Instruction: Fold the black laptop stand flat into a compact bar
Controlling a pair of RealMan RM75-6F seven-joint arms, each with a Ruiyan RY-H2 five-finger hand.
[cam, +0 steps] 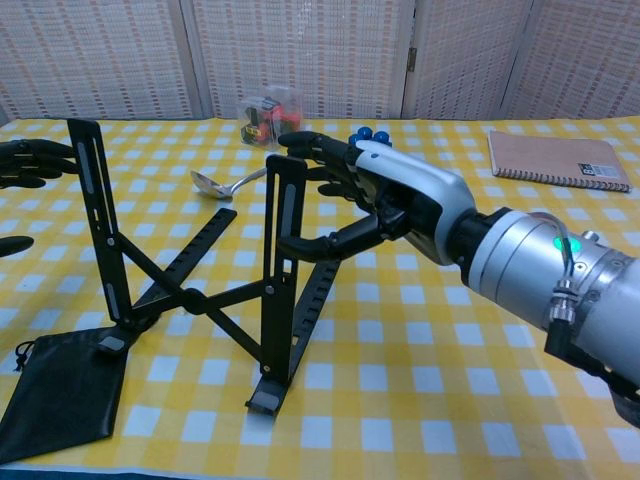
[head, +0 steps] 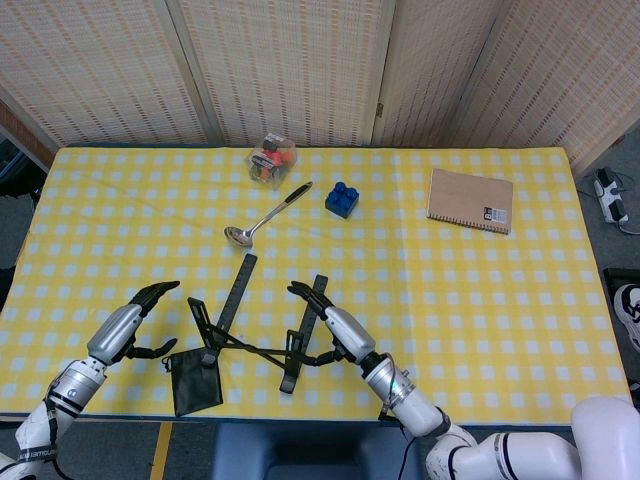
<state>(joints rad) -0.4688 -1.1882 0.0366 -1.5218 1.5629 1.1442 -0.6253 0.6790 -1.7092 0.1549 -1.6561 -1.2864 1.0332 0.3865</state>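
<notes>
While your right hand (cam: pixel 385 195) closes around the top of the stand's right upright, thumb in front and fingers behind, treat that as contact more than a firm hold.

Left hand (head: pixel 128 325): spread, holding nothing, just beside the left upright; the chest view shows its fingertips close behind that bar, contact uncertain.

Black laptop stand (cam: pixel 190 300): unfolded at the near table edge, two uprights raised, crossed links between them, long rails lying flat toward the spoon (head: pixel 266 215).

Black pouch (head: pixel 195 380): touching the stand's left foot.

Step in hand, by judgement: folding the two uprights down onto the rails. Push the tops of the bars away from the near edge, so they fold flat onto the rails without the feet skating across the cloth or snagging the pouch.
</notes>
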